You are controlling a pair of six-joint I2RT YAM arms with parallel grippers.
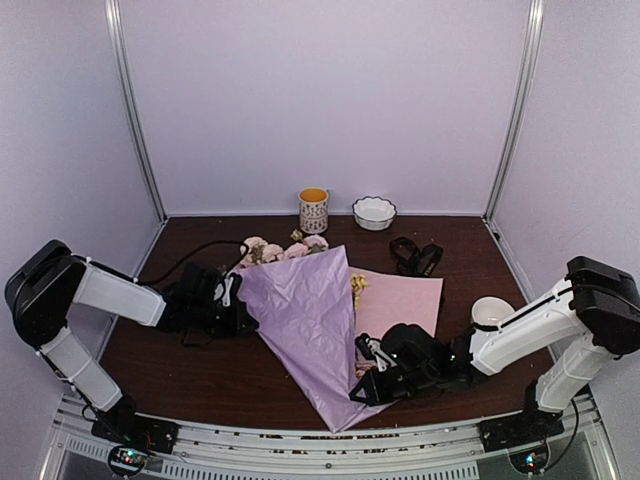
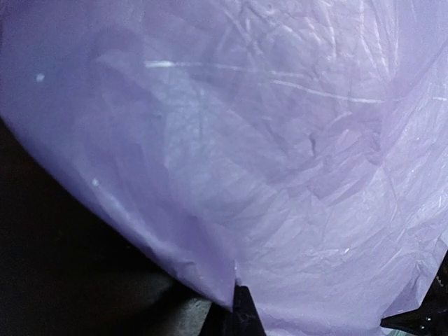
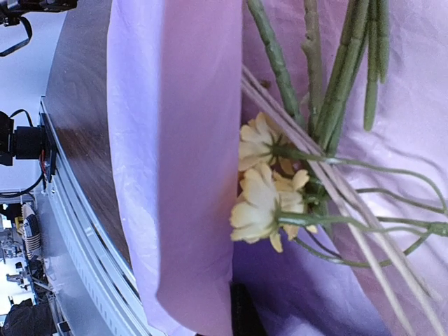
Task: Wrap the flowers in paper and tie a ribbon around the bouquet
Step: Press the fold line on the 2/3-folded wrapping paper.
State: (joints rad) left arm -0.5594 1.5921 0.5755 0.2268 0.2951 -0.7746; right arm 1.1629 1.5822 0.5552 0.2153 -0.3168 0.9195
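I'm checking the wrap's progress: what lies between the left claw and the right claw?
In the top view, the creased lilac paper spans the stretch from the left claw to the right claw.

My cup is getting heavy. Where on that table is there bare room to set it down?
The table is bare front left, beside the lilac paper, and back right, between the black ribbon and the right wall. The middle is crowded: paper, flowers, left claw, right claw. The mug and bowl line the back.
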